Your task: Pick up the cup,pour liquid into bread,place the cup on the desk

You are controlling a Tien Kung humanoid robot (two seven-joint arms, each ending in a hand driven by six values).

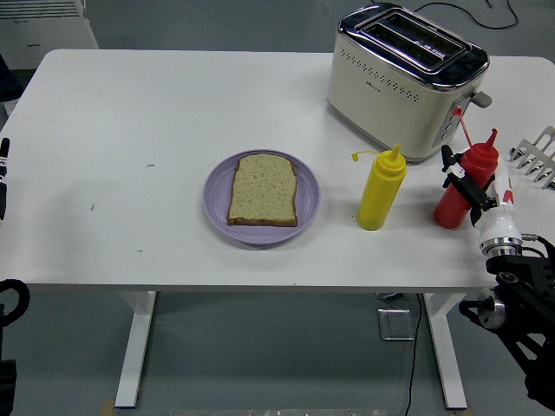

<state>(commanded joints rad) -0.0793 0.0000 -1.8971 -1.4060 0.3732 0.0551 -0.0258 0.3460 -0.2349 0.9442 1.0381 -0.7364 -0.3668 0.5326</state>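
The white table point(130, 113) stands over a grey floor, with the bread point(263, 189) on a purple plate point(308, 186) left of the yellow bottle point(381, 189). Right of that bottle, the right hand point(475, 192) has its fingers clamped on the red bottle point(465, 189); the toaster point(403, 78) stands behind. The left arm point(3, 178) rests far left of it, fingers unclear

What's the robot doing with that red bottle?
The robot's right hand is wrapped around the red squeeze bottle at the table's right side, near the toaster. A slice of bread waits on a purple plate in the middle, with a yellow bottle standing beside it. The left hand rests at the left edge. Nothing has been poured yet.
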